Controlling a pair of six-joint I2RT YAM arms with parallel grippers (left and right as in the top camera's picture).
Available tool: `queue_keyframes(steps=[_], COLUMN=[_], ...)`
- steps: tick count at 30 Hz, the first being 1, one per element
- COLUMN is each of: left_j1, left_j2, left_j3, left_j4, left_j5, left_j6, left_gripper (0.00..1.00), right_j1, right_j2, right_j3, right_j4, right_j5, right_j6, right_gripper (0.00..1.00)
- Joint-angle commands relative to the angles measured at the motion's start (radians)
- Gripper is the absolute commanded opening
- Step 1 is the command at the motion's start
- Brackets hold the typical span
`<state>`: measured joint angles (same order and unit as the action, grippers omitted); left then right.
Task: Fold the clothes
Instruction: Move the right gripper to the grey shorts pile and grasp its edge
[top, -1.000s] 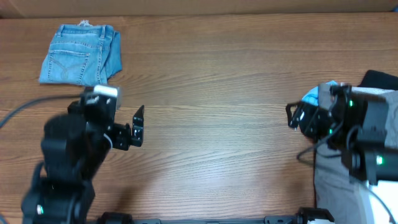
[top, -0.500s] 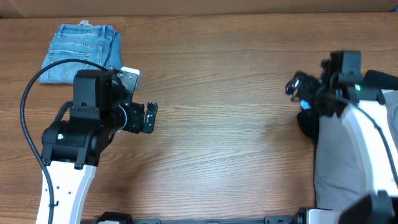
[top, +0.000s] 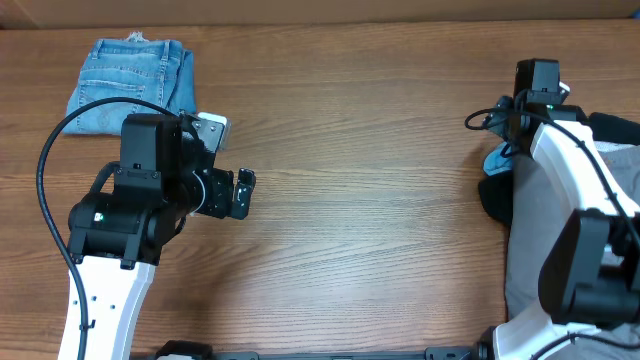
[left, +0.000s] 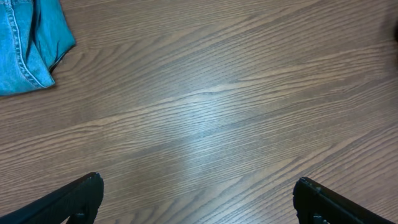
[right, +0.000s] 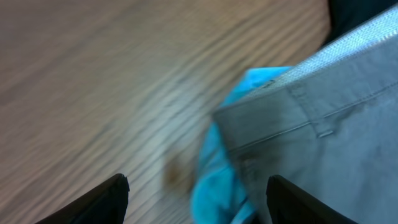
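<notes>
Seen from overhead, the right arm (top: 580, 200) lies across the grey-green shorts (top: 525, 250) and hides much of them. The picture's right edge cuts them off as well. Only a sliver of the light blue garment (top: 497, 160) shows beside the arm. The black garment (top: 615, 128) runs off the right edge. The right wrist view is blurred throughout, and the tabletop (right: 93, 74) grain is smeared. In the left wrist view, the denim pair (left: 25, 43) is cropped at the top left corner.
</notes>
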<state>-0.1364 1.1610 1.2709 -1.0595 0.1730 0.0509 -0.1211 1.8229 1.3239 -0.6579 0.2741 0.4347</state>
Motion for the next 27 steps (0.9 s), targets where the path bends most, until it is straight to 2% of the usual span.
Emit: queue_keyframes(steps=[1, 5, 15, 27], left_j1=[-0.002, -0.002, -0.002, -0.002], left_j2=[0.012, 0.027, 0.087, 0.131], left_j3=[0.021, 0.021, 0.021, 0.021], left_j4=[0.001, -0.004, -0.008, -0.019], left_j5=[0.018, 0.019, 0.019, 0.019], left_j6=[-0.013, -0.013, -0.014, -0.014], left_gripper=[1.0, 1.0, 1.0, 1.0], right_j1=[-0.045, -0.098, -0.122, -0.121], right_j2=[0.05, 0.098, 0.211, 0.208], right_j3=[0.026, 0.026, 0.024, 0.073], right_j4=[0.02, 0.035, 0.034, 0.061], right_j5=[0.055, 0.023, -0.097, -0.126], right_j6=[0.011, 0.011, -0.003, -0.14], right_gripper=[0.75, 0.78, 0.76, 0.62])
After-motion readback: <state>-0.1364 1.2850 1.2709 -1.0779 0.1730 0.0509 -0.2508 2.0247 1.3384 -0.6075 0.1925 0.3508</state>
